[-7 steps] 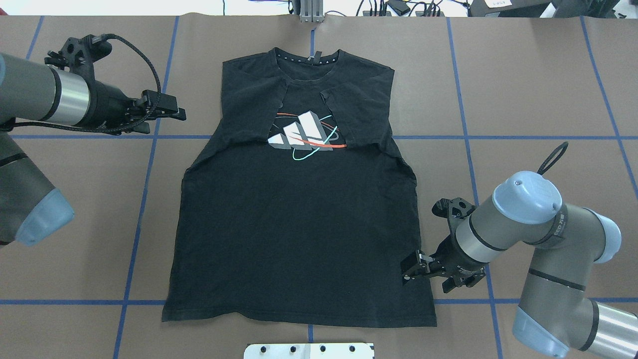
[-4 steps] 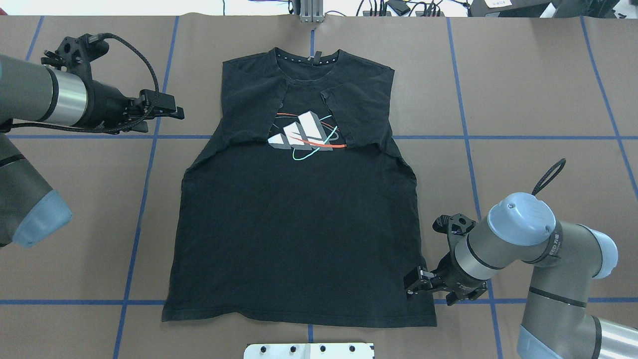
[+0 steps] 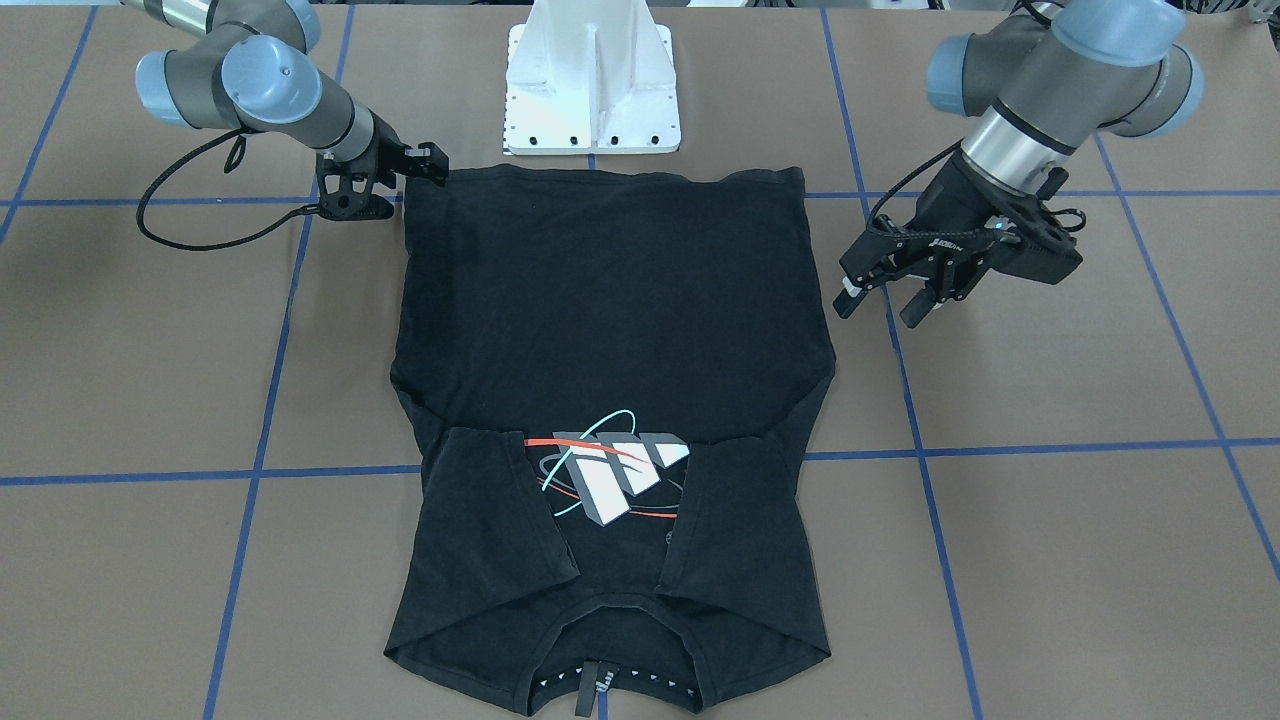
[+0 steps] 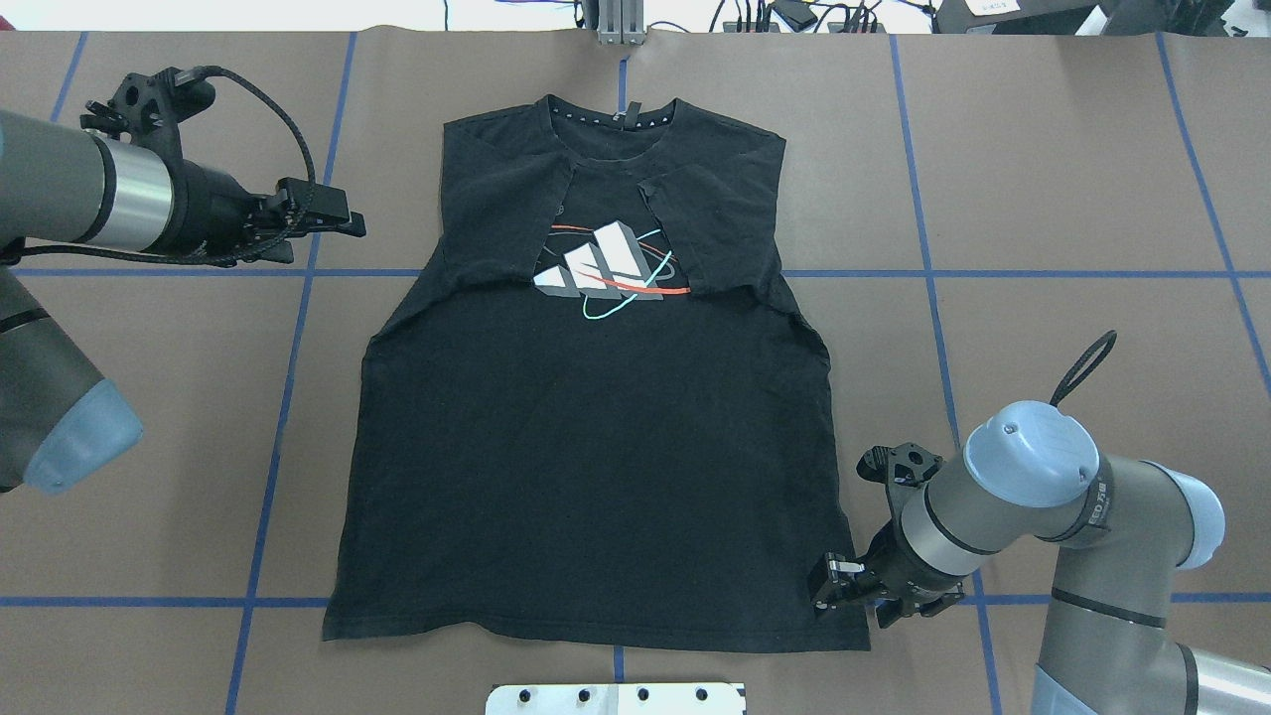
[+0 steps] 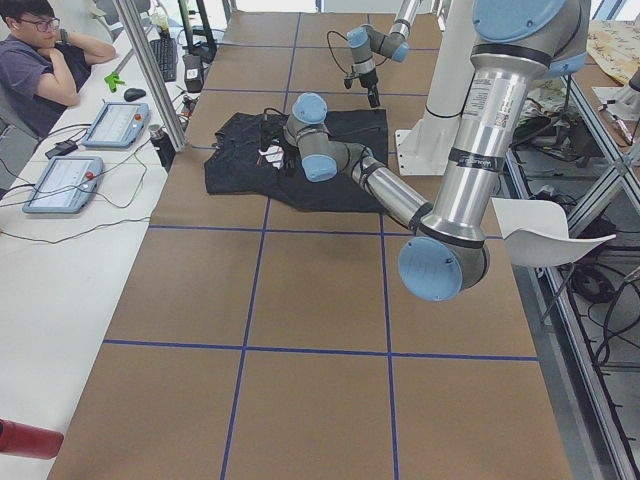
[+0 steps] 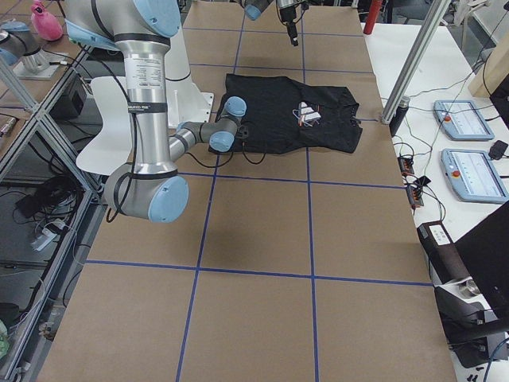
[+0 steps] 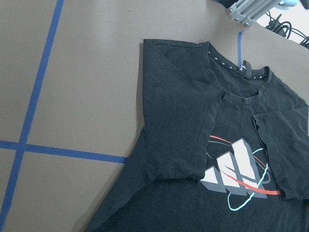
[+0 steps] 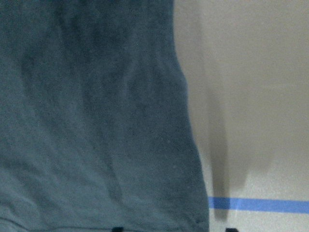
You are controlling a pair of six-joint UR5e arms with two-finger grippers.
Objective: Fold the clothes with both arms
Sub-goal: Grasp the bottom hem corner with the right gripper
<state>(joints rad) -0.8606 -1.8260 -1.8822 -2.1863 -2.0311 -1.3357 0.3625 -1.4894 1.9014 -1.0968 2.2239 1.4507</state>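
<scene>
T-shirt corner between right jaws.

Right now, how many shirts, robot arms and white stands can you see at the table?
1 black T-shirt
2 robot arms: left arm, right arm
1 white pedestal base
Total: 4

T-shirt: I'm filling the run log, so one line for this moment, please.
T-shirt flat, sleeves folded in | right hand open at hem corner | left hand open, clear of shirt
</scene>
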